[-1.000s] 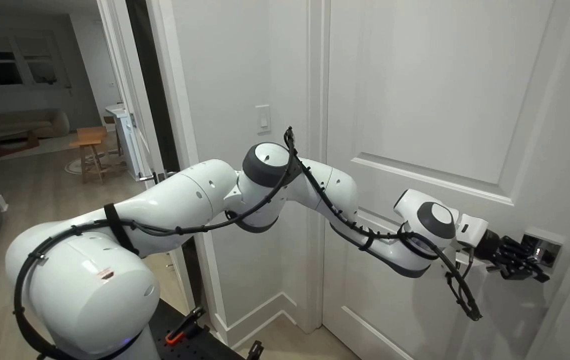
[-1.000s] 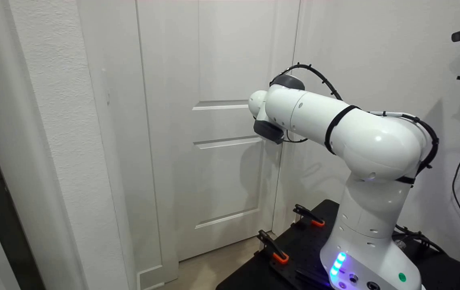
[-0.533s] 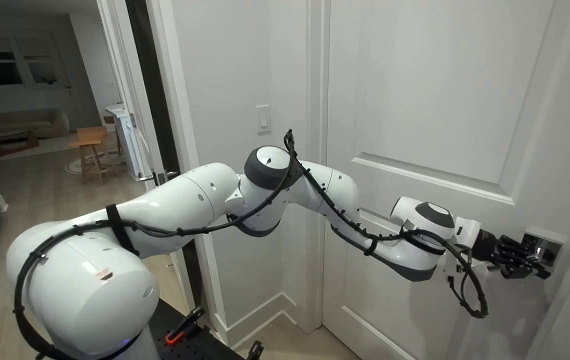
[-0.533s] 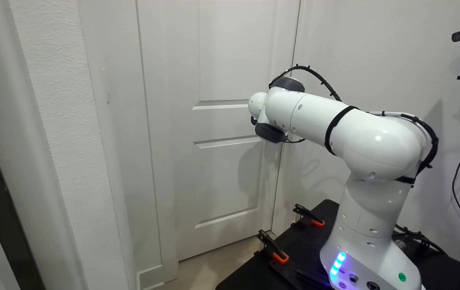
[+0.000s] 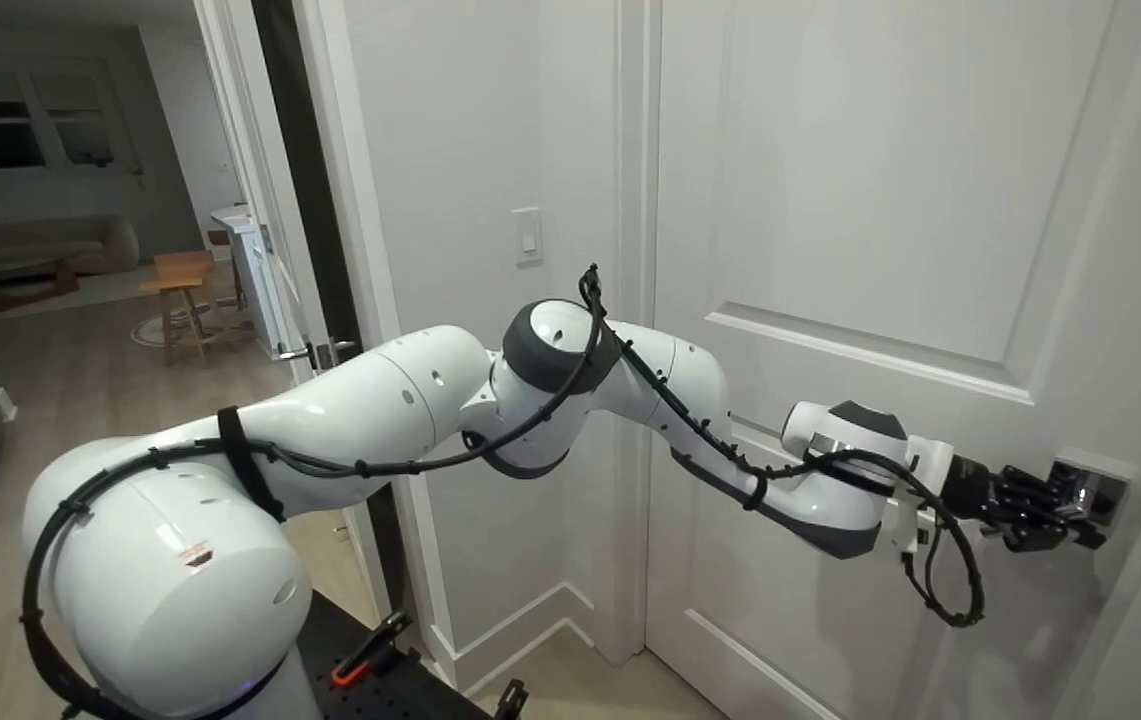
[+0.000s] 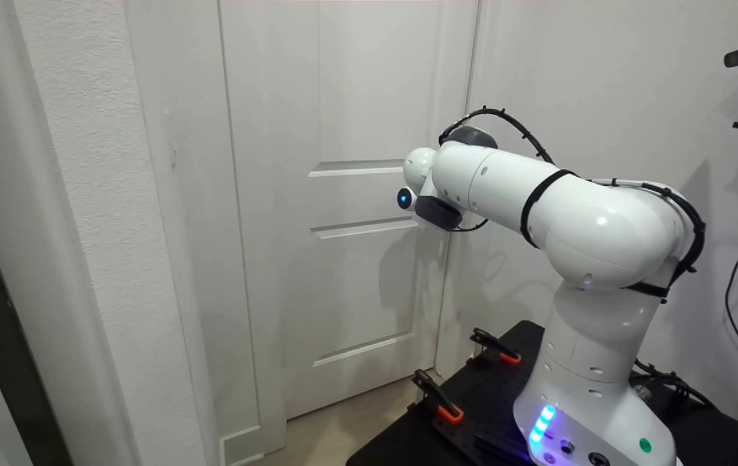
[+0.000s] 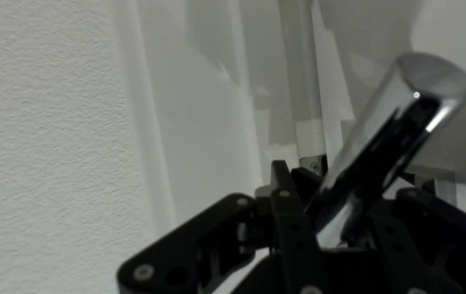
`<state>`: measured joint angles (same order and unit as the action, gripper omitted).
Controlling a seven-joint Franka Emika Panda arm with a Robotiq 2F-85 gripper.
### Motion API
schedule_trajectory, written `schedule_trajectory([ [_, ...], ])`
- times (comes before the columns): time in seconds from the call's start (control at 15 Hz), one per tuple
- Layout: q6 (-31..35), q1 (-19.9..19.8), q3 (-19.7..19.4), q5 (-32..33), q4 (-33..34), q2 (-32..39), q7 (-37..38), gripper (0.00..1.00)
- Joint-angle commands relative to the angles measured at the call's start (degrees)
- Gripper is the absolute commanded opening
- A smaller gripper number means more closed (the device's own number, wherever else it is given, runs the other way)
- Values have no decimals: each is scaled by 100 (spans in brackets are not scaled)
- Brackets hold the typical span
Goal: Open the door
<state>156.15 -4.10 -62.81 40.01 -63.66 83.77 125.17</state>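
The tall white door [image 5: 860, 200] stands before the arm. It also shows in an exterior view [image 6: 369, 84] and seems very slightly ajar. Its silver lever handle [image 5: 1088, 497] on a square plate is at the right. In the wrist view the shiny lever [image 7: 396, 134] runs diagonally between the black fingers. My gripper [image 5: 1080, 518] is partly closed around the lever, and seems shut on it; it also shows in the wrist view [image 7: 345, 196]. A metal plate with a screw [image 7: 314, 164] shows by the door's edge. Gripper and handle are hidden behind the arm in an exterior view.
A wall [image 7: 53, 143] and door trim lie close beside the gripper. A light switch [image 5: 527, 237] is on the wall left of the door. A second doorway [image 5: 310, 180] stands behind the arm. Clamps [image 6: 440, 396] sit on the black base table [image 6: 394, 440].
The wrist has turned and the forearm has sunk a little. The elbow has shifted slightly to the right. The door's panel and handle plate have shifted very slightly, with the gripper still at the lever.
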Motion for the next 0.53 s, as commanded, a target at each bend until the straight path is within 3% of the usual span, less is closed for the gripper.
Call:
schedule_trajectory([
  [0.0, -354, -538, 274, 86, 427, 446, 212, 3],
  [0.07, -410, -601, 350, 153, 512, 433, 253, 3],
  [0.13, -564, -661, 787, 969, 373, 10, 535, 3],
  [0.27, -607, -734, 551, 475, 696, 385, 379, 3],
  [0.47, -761, -831, 885, 877, 701, 158, 452, 3],
])
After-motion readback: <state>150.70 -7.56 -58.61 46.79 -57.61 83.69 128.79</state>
